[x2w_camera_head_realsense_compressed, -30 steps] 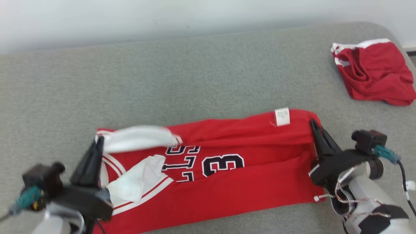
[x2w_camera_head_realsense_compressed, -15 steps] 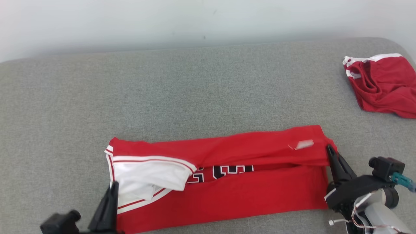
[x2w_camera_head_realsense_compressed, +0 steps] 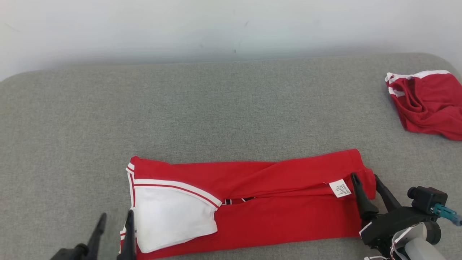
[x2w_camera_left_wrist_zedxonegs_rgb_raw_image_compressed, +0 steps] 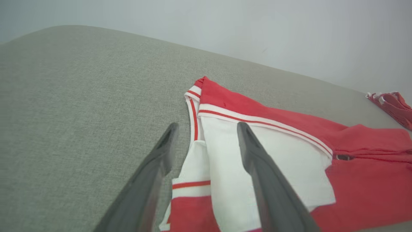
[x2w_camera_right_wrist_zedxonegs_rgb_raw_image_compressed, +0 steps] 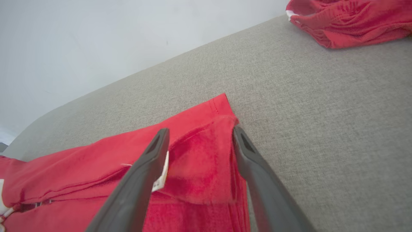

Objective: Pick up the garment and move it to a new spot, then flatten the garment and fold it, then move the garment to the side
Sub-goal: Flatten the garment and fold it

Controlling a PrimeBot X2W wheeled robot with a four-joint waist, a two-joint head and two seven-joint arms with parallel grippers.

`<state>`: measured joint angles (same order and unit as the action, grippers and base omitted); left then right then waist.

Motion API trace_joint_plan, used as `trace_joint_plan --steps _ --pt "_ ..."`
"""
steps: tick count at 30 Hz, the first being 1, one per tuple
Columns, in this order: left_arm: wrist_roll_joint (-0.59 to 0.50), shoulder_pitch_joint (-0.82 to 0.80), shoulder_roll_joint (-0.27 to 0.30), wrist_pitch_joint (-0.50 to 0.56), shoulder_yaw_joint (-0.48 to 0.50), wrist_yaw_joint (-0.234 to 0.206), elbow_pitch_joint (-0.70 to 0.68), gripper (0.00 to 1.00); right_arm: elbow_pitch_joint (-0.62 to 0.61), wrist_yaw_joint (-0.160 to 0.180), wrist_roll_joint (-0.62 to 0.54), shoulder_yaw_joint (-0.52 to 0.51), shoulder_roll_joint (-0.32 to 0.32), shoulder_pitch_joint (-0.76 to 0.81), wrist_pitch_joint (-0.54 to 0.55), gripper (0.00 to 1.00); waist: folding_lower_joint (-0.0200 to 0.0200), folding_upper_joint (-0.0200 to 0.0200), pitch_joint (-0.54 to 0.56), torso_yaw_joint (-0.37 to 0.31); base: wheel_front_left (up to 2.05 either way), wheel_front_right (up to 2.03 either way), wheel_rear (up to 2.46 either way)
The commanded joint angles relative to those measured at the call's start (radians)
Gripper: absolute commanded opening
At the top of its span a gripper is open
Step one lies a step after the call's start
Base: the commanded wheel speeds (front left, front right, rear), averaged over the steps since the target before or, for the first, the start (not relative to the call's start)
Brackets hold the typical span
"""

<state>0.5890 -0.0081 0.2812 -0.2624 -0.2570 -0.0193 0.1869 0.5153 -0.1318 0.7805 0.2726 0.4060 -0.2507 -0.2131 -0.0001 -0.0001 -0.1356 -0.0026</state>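
The garment [x2w_camera_head_realsense_compressed: 274, 216] is a red jersey with white, red-striped trim, lying folded into a long band on the grey cushion [x2w_camera_head_realsense_compressed: 216, 108]. Its white sleeve panel [x2w_camera_head_realsense_compressed: 173, 216] lies at the left end and a white label [x2w_camera_head_realsense_compressed: 340, 188] near the right end. My left gripper [x2w_camera_head_realsense_compressed: 116, 216] stands open at the left end; in the left wrist view its jaws [x2w_camera_left_wrist_zedxonegs_rgb_raw_image_compressed: 208, 126] straddle the white trim of the garment [x2w_camera_left_wrist_zedxonegs_rgb_raw_image_compressed: 354, 180] without pinching it. My right gripper [x2w_camera_head_realsense_compressed: 365, 177] is open over the right end, its fingers either side of the folded corner [x2w_camera_right_wrist_zedxonegs_rgb_raw_image_compressed: 206, 151].
A second crumpled red garment [x2w_camera_head_realsense_compressed: 429, 104] lies at the cushion's far right, also seen in the right wrist view [x2w_camera_right_wrist_zedxonegs_rgb_raw_image_compressed: 347, 19]. A pale wall [x2w_camera_head_realsense_compressed: 216, 25] runs behind the cushion. Bare grey cushion stretches beyond and to the left of the jersey.
Both grippers went from shut on the jersey's ends to open. The far flap now lies down over the printed number. The head camera has shifted, so everything sits lower in view.
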Motion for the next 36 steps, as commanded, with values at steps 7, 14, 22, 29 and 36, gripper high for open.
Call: trace_joint_plan --steps 7,14,22,29,36 --pt "-0.206 0.025 -0.072 -0.003 0.174 -0.024 -0.105 1.00 -0.020 0.003 -0.038 -0.051 0.018 0.011 0.008 1.00 0.0001 0.0001 0.014 0.020 0.00 0.00 0.00" --pt "-0.348 0.054 -0.126 -0.003 0.282 -0.005 -0.154 1.00 0.070 0.003 -0.096 -0.093 -0.001 -0.024 0.071 1.00 0.0001 0.0001 0.025 0.033 0.00 0.00 0.00" --pt "-0.412 0.074 -0.163 -0.003 0.328 0.028 -0.140 1.00 0.203 0.003 -0.122 -0.080 -0.046 -0.057 0.113 1.00 0.0001 0.0001 0.041 0.048 0.00 0.00 0.00" --pt "-0.445 0.083 -0.192 -0.003 0.354 0.060 -0.113 1.00 0.337 0.003 -0.121 -0.040 -0.090 -0.078 0.160 0.31 0.0001 0.0001 0.059 0.066 0.00 0.00 0.00" --pt "-0.463 0.088 -0.209 -0.003 0.376 0.079 -0.106 1.00 0.351 0.003 -0.095 -0.023 -0.060 -0.108 0.096 0.00 0.0001 0.0001 0.072 0.062 0.00 0.00 0.00"
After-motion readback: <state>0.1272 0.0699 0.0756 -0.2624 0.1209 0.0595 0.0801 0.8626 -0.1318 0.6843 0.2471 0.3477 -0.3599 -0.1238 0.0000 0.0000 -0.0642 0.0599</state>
